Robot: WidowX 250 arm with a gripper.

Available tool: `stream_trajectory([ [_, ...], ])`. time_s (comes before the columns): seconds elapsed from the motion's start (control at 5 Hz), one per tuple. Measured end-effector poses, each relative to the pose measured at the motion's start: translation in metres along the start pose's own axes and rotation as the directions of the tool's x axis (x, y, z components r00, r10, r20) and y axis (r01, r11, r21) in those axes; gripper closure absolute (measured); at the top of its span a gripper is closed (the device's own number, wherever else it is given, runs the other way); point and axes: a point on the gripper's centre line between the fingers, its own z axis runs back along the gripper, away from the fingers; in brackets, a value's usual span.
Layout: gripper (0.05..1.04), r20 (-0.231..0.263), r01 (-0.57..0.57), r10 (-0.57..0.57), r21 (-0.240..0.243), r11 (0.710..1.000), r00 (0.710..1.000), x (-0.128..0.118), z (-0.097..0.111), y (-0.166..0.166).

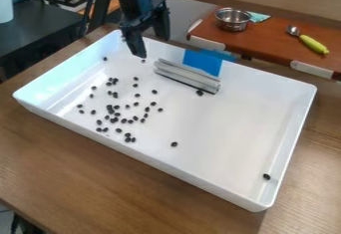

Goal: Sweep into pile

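My gripper (152,47) hangs over the back left of the white tray (233,128), its two fingers apart with nothing between them. To its right and slightly below, a metallic grey sweeping blade (186,76) with a blue upper part (203,61) rests near the tray's back wall, not touched by the gripper. Many small dark pieces (115,94) lie scattered over the left half of the tray floor. One dark piece (200,92) is beside the blade's right end, another (174,144) is near the front middle, and one (266,176) sits in the right front corner.
The tray's raised walls surround the pieces, on a brown wooden table (80,178). Behind it, a reddish-brown board (266,44) holds a metal pot (233,20), a teal cloth (257,17) and a spoon with a yellow-green handle (313,44).
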Motion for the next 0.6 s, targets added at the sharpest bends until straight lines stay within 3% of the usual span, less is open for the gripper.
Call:
stream_trajectory([
  [0.2, 0.083, -0.017, -0.015, 0.016, 0.042, 0.999, 1.000, 0.000, -0.020, 0.007],
  [0.4, 0.083, 0.045, -0.096, 0.096, 0.001, 0.995, 0.994, -0.008, -0.030, -0.005],
  [0.6, 0.083, 0.075, -0.118, 0.119, -0.016, 0.993, 0.990, -0.026, -0.043, -0.009],
])
